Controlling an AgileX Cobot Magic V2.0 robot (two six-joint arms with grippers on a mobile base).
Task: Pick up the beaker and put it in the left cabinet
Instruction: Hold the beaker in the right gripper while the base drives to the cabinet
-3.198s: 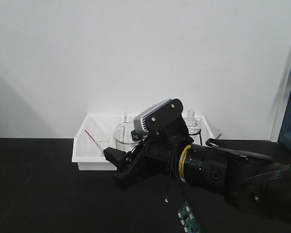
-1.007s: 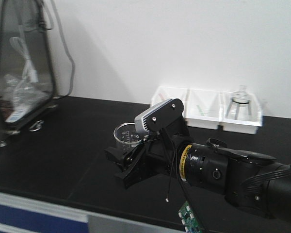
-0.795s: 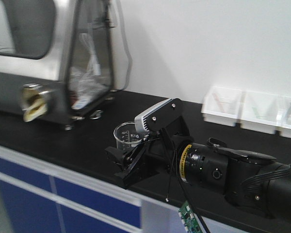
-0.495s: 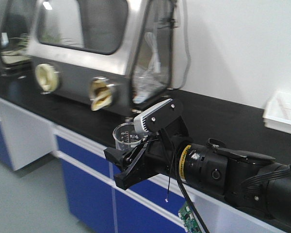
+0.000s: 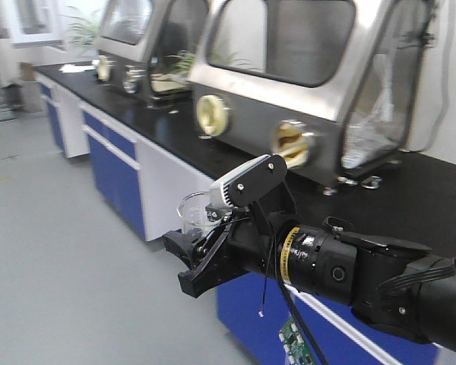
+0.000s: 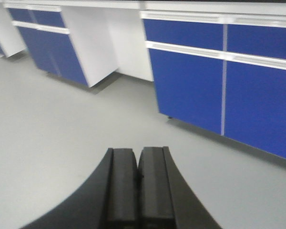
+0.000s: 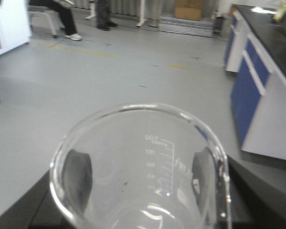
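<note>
- Right gripper (image 5: 184, 262) clamped on the beaker (image 5: 196, 213), fingers (image 7: 78, 172) on opposite sides of the glass.
- Beaker upright, in the air beside the bench (image 5: 159, 125), grey floor (image 7: 109, 71) beyond.
- Left gripper (image 6: 138, 176) fully closed, holding nothing.

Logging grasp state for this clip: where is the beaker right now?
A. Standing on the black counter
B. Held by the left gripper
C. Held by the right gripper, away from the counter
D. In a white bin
C: the right wrist view shows the beaker clamped in the right gripper with open floor behind it, while the left gripper is shut on nothing.
</note>
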